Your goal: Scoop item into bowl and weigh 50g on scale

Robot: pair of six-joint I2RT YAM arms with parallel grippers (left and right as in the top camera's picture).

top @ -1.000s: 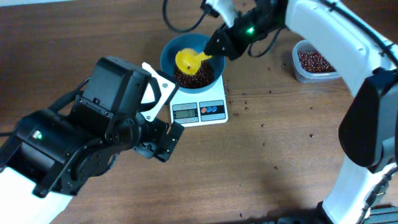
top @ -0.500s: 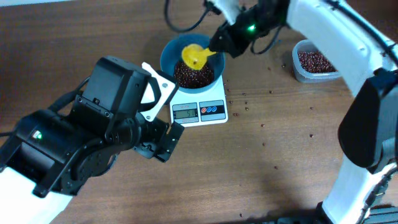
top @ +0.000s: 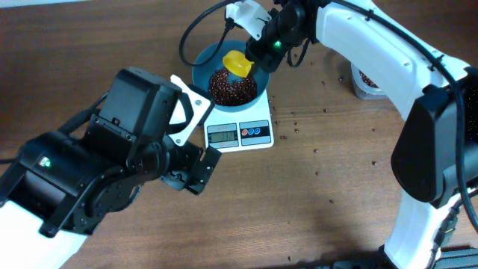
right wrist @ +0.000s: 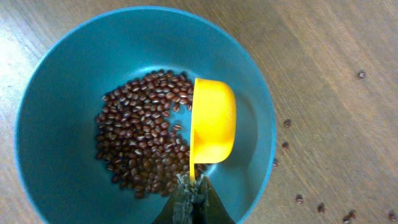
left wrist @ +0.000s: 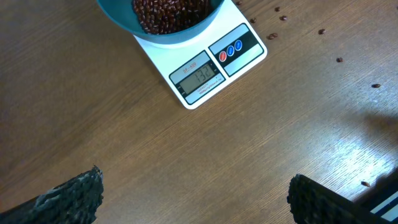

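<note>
Left gripper [left wrist: 196, 199] idle, jaws spread, over table. Scale [top: 240, 133] carries bowl [right wrist: 74, 62]. Right gripper [right wrist: 191, 198] pinches scoop [right wrist: 212, 121] handle, cup tipped over beans [right wrist: 140, 146] in bowl. Likely dumping step; next: read display, adjust beans.

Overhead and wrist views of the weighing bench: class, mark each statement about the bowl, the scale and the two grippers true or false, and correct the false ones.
1. The teal bowl stands on the white scale. True.
2. The right gripper holds a yellow scoop over the bowl. True.
3. The left gripper is shut on the scale. False: it is open and hangs over the table, apart from the scale.
4. The bowl is empty. False: a heap of dark beans lies in it.
5. Loose beans lie on the table beside the scale. True.
</note>
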